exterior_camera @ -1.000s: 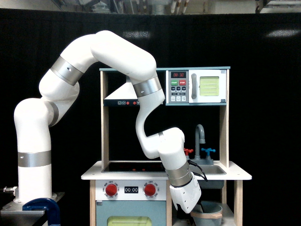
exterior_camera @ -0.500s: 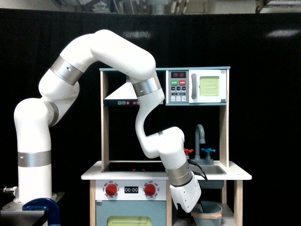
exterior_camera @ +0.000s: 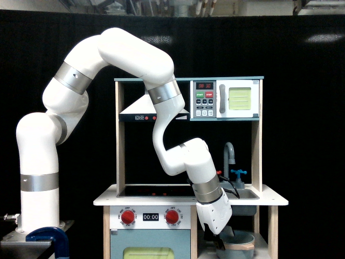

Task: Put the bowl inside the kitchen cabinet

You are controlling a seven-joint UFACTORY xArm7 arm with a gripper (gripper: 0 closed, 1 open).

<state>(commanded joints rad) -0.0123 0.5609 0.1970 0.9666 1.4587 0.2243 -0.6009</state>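
The grey-blue bowl [exterior_camera: 240, 244] with its tan rim band sits upright in the kitchen cabinet [exterior_camera: 273, 233], the doorless compartment under the sink at the bottom of the exterior view's right. My gripper [exterior_camera: 219, 243] points down at the bowl's left rim, just inside the compartment's opening. Its dark fingers are small and just above the frame's bottom edge. I cannot make out whether they still touch the rim or how wide they stand.
The grey sink [exterior_camera: 243, 193] and its tap [exterior_camera: 229, 156] sit on the counter directly above the compartment. The microwave [exterior_camera: 225, 99] hangs higher up, and the oven door [exterior_camera: 150, 245] with red knobs is to the left. My arm's elbow bends in front of the hob [exterior_camera: 153, 191].
My wrist has risen a little. The upper arm has leaned left. The bowl has stayed where it was in the compartment.
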